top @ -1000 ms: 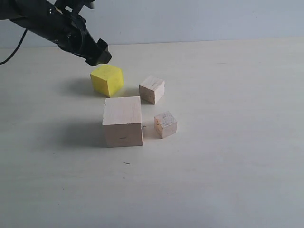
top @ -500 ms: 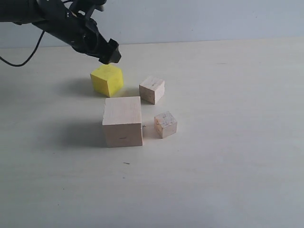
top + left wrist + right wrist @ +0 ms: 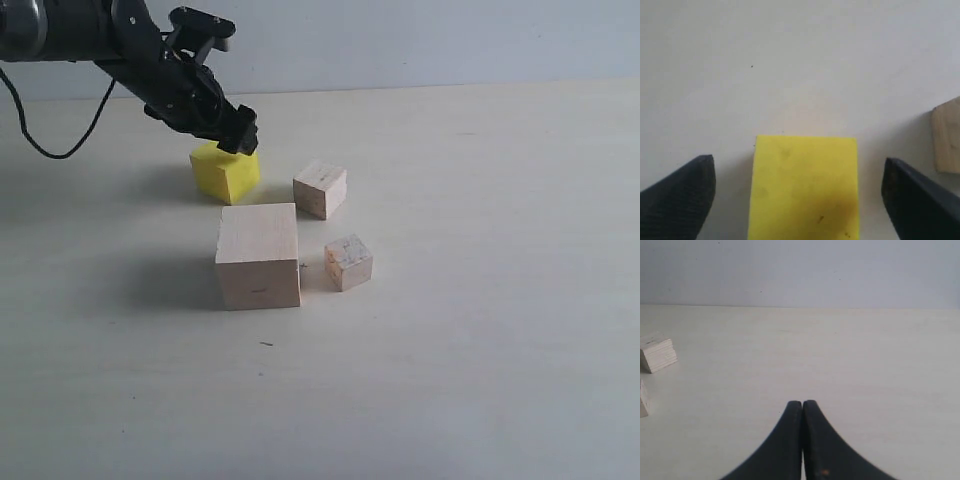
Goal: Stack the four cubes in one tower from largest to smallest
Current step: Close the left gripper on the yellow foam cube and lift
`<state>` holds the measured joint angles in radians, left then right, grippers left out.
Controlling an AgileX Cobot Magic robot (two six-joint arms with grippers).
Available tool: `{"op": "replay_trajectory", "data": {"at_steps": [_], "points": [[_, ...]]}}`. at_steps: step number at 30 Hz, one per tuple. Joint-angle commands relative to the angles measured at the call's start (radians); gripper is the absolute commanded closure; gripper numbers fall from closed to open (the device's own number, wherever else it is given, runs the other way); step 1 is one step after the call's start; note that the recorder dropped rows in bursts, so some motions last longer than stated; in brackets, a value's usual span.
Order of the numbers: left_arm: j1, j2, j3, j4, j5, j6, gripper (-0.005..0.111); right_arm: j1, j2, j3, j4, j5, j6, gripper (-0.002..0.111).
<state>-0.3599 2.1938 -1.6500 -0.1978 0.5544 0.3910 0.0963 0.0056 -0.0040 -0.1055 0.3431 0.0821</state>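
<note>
The bright yellow cube rests on the table at the back left. My left gripper hangs open right over it, one finger on each side with gaps to the cube's faces. The large pale wooden cube stands in front of it. A small wooden cube lies to the yellow cube's right. The smallest cube, with pinkish-grey marks, sits beside the large one. My right gripper is shut and empty, away from the cubes and out of the exterior view.
The pale table stretches wide to the right and front of the cubes. A grey wall runs along its far edge. A black cable hangs from the left arm at the far left.
My left gripper has travelled right and downward, from above and behind the yellow cube to straddling its top. The cubes and the right gripper have not moved.
</note>
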Motion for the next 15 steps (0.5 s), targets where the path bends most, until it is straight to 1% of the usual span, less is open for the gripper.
{"op": "replay_trajectory", "data": {"at_steps": [1, 10, 12, 13, 14, 15], "points": [[-0.002, 0.024, -0.007, 0.007, 0.002, -0.011, 0.021, 0.000, -0.006, 0.004, -0.002, -0.006, 0.000, 0.108], [-0.002, 0.064, -0.013, 0.005, 0.004, -0.009, 0.021, 0.000, -0.006, 0.004, -0.002, -0.006, 0.000, 0.108], [-0.002, 0.053, -0.013, 0.005, -0.007, -0.009, 0.033, 0.000, -0.006, 0.004, -0.002, -0.006, 0.000, 0.108], [-0.002, 0.043, -0.013, 0.005, -0.007, -0.011, 0.050, 0.000, -0.006, 0.004, -0.002, -0.006, 0.000, 0.108], [-0.002, 0.040, -0.013, 0.005, -0.005, -0.013, 0.059, 0.000, -0.006, 0.004, -0.002, -0.006, 0.000, 0.108], [-0.002, 0.029, -0.013, 0.005, 0.009, -0.018, 0.088, 0.000, -0.006, 0.004, -0.002, -0.006, 0.000, 0.108]]}}
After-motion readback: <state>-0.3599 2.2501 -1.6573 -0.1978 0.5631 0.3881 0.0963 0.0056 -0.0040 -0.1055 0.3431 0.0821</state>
